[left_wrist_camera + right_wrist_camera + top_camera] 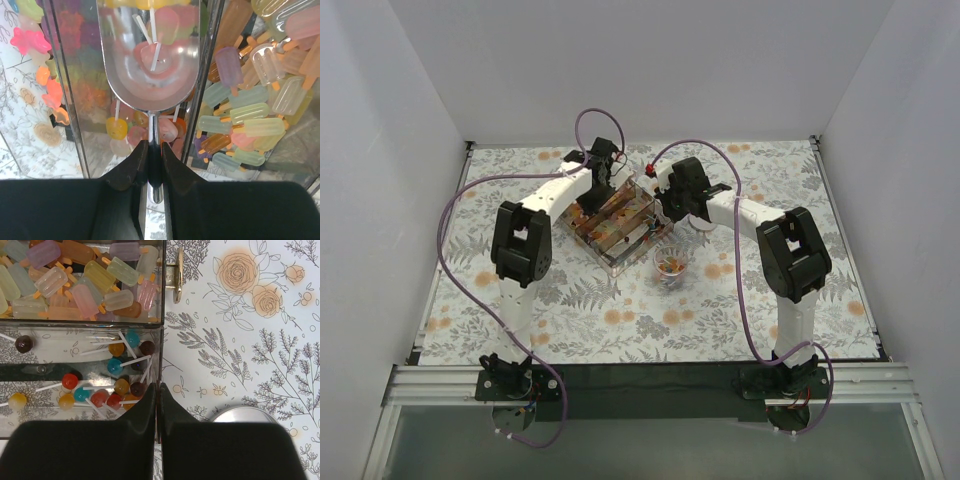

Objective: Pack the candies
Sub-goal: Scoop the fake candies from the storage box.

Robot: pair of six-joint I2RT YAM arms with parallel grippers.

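Observation:
The candies fill a clear compartment box point(616, 222). The left wrist view shows round lollipops point(117, 127), popsicle-shaped sweets point(245, 112) and flower-shaped gummies point(31, 40). My left gripper point(154, 145) is shut on the handle of the metal scoop point(150, 75). The scoop's bowl lies in the middle compartment with a few pink lollipops point(156, 52) in it. My right gripper point(159, 387) is shut on the box's thin clear side wall point(161, 347), beside the lollipops point(115, 366). In the top view the left gripper point(603, 185) is over the box and the right gripper point(666, 210) is at its right side.
A small clear cup point(671, 265) holding some candies stands just in front of the box; a round lid point(245, 414) shows by my right fingers. A metal latch point(177, 275) sticks out from the box's side. The floral tablecloth point(800, 190) lies all around.

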